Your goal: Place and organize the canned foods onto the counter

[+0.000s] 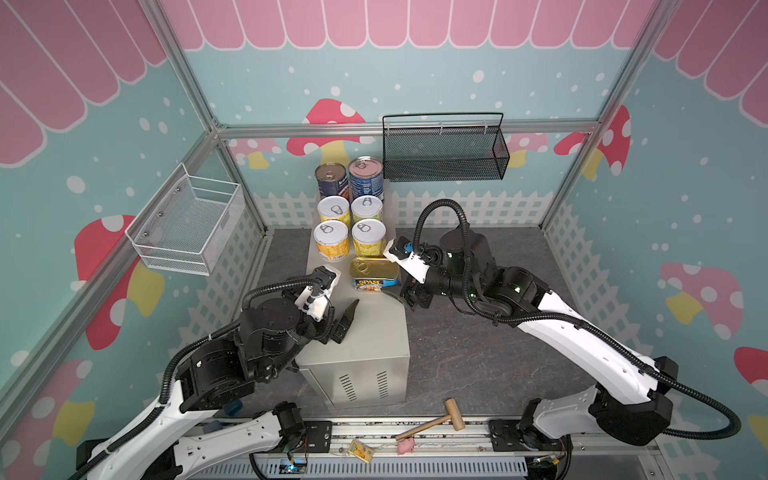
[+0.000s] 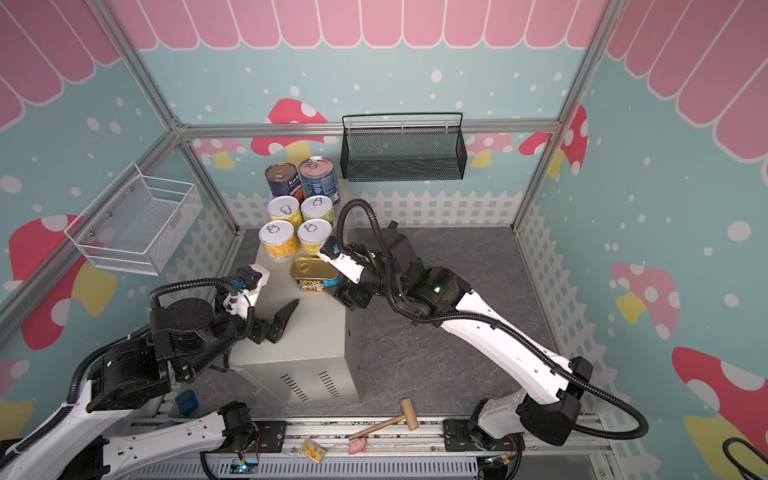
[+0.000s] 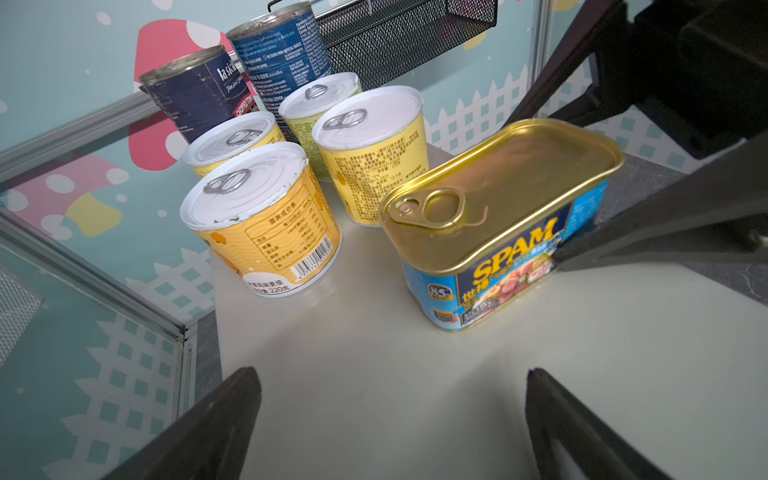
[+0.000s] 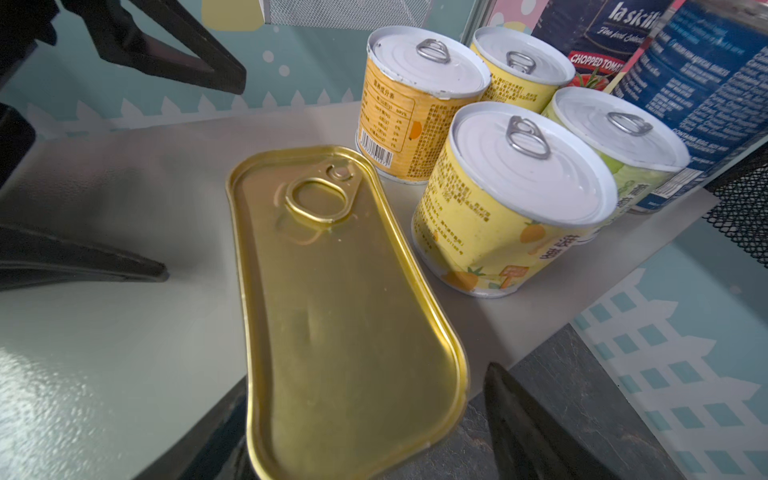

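robot lab cell (aluminium frame (image 1: 270,131), mushroom wallpaper (image 1: 328,112))

Wooden mallet (image 1: 436,420) lies beside, perhaps, a pink toy (image 1: 405,447); mesh basket (image 1: 444,153) hangs.

SPAM tin (image 4: 345,311) label unseen (right wrist view)

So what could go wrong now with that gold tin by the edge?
1. The gold tin sits right by the counter's side edge, with the right gripper straddling its end. A sideways tug might drop it to the floor.
2. A yellow can stands close beside it; a push forward might knock that can.
3. The open left gripper hovers nearby, so the two grippers could bump.
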Controlling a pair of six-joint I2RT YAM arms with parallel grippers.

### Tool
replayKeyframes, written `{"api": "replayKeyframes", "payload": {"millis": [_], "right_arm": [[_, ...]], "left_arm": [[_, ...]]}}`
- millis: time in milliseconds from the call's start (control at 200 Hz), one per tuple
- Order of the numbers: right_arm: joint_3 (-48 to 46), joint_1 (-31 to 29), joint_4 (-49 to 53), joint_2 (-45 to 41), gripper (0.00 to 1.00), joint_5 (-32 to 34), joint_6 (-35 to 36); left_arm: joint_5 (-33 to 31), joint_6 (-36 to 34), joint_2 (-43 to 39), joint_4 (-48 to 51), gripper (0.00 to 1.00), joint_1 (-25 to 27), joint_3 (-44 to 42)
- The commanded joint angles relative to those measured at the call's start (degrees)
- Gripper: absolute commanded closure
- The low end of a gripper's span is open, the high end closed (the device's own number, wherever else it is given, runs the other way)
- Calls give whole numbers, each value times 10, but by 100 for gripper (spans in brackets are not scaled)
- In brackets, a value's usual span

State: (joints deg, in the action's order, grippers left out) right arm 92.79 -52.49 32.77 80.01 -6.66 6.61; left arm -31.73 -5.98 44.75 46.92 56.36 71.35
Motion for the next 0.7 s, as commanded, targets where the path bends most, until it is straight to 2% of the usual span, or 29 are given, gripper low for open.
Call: {"api": "replayKeyframes", "payload": {"millis": [0,215,455,535,695], "right_arm": [[-11,4,-30,-11,19,22,-11],[-18,7,-38,-12,20,24,-13],[-17,8,-38,-13,20,21,-12],[-17,8,-38,-12,20,20,-11],[-17,9,-39,-8,20,17,-10]], "left_arm": [[-8,-13,1,-28,1,-12,-10],[62,-4,2,-38,1,-80,-20],[224,2,4,-7,1,-183,-5],[239,10,6,-6,1,-218,-4],[229,22,26,-17,1,-244,-3]]}}
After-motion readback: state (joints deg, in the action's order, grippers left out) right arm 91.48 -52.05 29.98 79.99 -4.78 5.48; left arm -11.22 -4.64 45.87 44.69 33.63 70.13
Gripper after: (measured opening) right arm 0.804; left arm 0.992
